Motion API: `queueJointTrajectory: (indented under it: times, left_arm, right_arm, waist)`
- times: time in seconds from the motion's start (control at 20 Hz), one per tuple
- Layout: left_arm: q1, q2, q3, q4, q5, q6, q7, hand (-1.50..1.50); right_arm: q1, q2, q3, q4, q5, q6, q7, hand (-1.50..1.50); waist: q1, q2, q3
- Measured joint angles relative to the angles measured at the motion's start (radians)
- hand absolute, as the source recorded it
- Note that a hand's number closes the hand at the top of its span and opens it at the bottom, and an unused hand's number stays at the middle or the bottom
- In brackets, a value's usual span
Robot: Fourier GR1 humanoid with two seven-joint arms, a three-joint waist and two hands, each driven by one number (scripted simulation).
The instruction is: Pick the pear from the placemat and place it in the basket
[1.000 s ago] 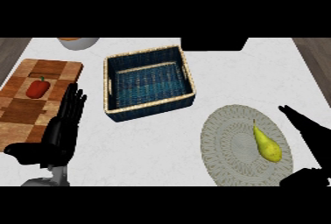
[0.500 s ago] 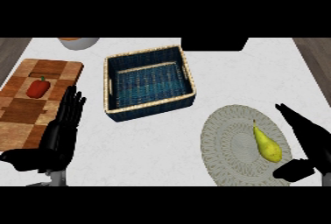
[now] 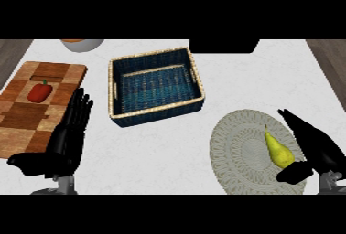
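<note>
The pear (image 3: 278, 151) is shown lying on the round placemat (image 3: 233, 151), flanked by the open, empty right hand (image 3: 315, 148); the basket (image 3: 155, 87) is seen well apart.

We have two glossy black hands, the left hand (image 3: 64, 137) and the right hand (image 3: 316, 145), each meeting a short grey wrist.

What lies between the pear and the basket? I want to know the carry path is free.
In the head view, only placemat weave and bare white counter lie between the pear and the basket; nothing stands there.
</note>
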Motion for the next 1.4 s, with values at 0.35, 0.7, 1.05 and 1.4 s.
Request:
queueJointTrajectory:
  times: [0.35,0.7,1.05,1.4]
  left_arm:
    - [-0.006,-0.018,0.032,0.021,-0.012,-0.033,-0.005,0.0]
    - [-0.012,-0.034,0.05,0.021,-0.03,-0.05,-0.002,0.0]
    - [-0.009,-0.044,0.07,0.001,-0.04,-0.065,0.018,0.0]
    - [-0.006,-0.05,0.082,0.004,-0.048,-0.089,0.02,0.0]
  right_arm:
    - [0.001,0.038,-0.023,0.042,0.043,0.027,-0.037,-1.5]
    - [0.001,0.061,-0.051,0.12,0.082,0.004,-0.117,-1.5]
    - [-0.015,0.098,-0.062,0.168,0.123,-0.009,-0.137,-1.5]
    - [-0.05,0.115,-0.09,0.299,0.153,-0.064,-0.206,1.5]
  waist:
    - [0.0,0.0,0.0]
    - [0.0,0.0,0.0]
    - [0.0,0.0,0.0]
    - [0.001,0.0,0.0]
